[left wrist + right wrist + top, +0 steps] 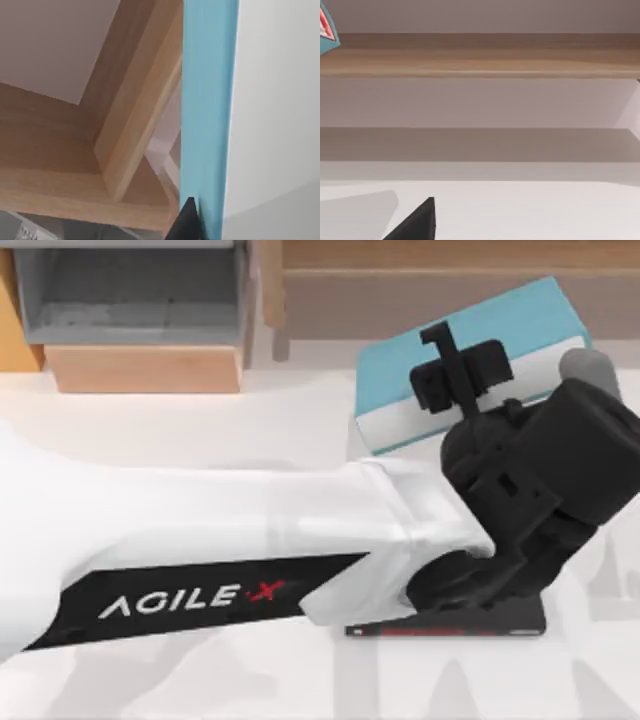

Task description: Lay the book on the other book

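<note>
The book, thick with a light-blue cover and white page edges, is at the back right of the table, tilted. My left gripper reaches across from the left and is shut on the book's page edge. The left wrist view has the blue cover close up, with one dark fingertip against it. The other book, thin and black with a red strip on its edge, lies flat near the front right, mostly hidden under my left arm. My right gripper is parked low over the table.
A grey open compartment over a wooden block stands at the back left. A wooden shelf runs along the back behind the light-blue book. Bare white table lies at the front left.
</note>
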Robot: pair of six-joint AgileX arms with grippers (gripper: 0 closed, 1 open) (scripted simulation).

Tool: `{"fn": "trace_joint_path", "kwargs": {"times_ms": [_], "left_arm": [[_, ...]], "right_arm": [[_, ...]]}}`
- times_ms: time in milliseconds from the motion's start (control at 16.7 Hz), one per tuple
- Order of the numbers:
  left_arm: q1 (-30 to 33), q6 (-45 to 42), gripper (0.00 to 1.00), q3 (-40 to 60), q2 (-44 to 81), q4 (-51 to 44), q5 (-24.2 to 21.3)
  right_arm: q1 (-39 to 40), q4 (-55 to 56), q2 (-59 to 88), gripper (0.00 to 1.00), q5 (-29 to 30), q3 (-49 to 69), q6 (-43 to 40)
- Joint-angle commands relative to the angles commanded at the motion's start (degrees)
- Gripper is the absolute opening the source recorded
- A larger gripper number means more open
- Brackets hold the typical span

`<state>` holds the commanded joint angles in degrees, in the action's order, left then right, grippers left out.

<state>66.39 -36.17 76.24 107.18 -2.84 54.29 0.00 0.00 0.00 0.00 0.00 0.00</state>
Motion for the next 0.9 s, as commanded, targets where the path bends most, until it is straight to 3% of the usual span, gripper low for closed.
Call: {"fn": "trace_joint_path", "kwargs": {"times_ms": [300, 900], "left_arm": [[7.87, 2.46, 0.00, -5.40, 10.40, -9.76, 1.10], [7.72, 1.64, 0.00, -5.79, 11.39, -9.16, 0.80]], "right_arm": [[0.00, 0.00, 0.00, 1.00, 0.00, 0.00, 0.00], [0.00, 0.00, 0.00, 1.00, 0.00, 0.00, 0.00]]}}
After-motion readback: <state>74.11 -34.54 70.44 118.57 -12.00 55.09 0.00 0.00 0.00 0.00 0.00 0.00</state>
